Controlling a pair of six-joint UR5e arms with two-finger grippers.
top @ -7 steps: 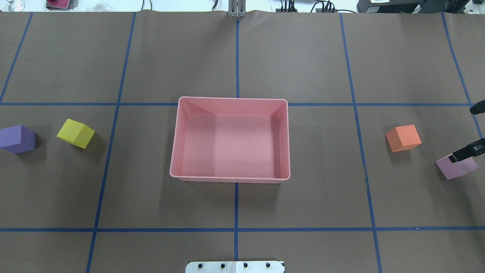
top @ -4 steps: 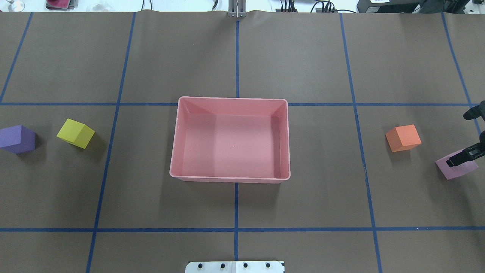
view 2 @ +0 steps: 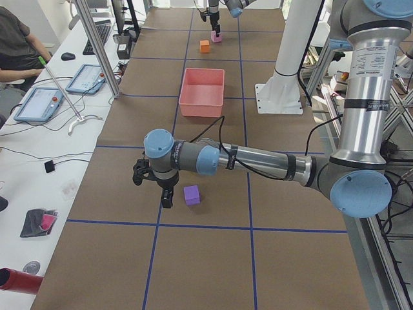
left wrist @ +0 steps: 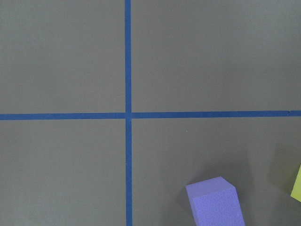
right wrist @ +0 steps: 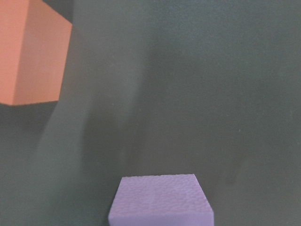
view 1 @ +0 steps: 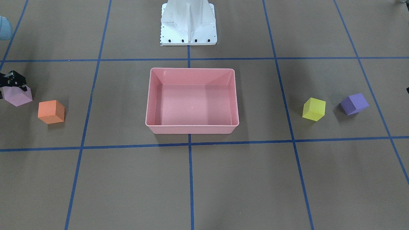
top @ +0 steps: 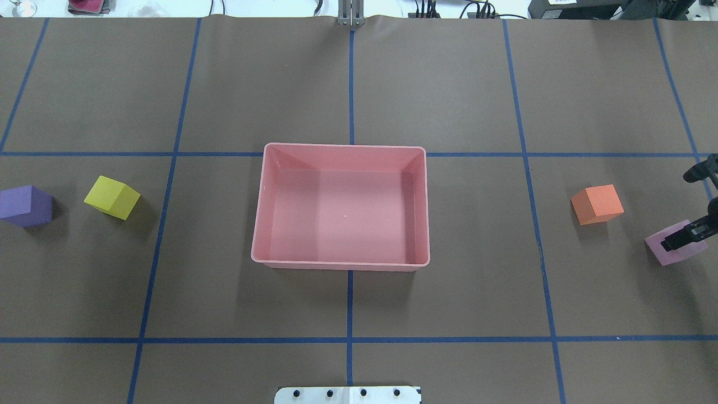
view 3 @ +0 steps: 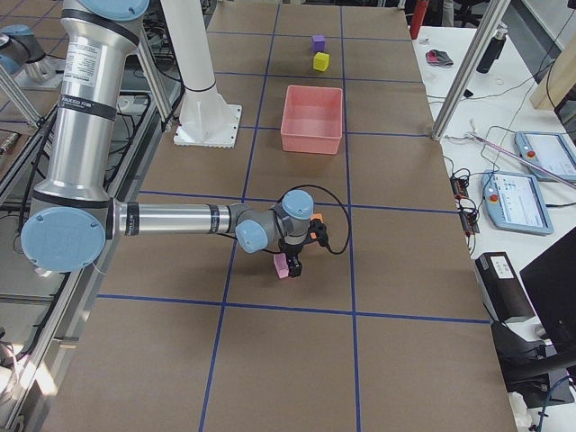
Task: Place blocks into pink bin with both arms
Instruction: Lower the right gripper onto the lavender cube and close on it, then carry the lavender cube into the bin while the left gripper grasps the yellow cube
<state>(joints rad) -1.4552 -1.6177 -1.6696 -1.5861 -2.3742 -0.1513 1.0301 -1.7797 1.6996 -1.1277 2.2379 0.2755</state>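
While all four blocks lie on the brown table [top: 449, 303] outside the pink bin [top: 343, 147], the bin holds nothing and sits at centre in the overhead view; orange block [top: 597, 203] at the bin's 3 o'clock, lilac block [top: 667, 256] at the orange one's 4 o'clock; yellow block [top: 111, 197] at the bin's 9 o'clock, purple block [top: 25, 205] farther out, also at 9 o'clock. Right gripper [view 3: 294, 266]: jaws wide apart, gripping nothing, low over the lilac block. Left gripper [view 2: 164, 192]: near the purple block, apart from it; whether its jaws are parted cannot be told.
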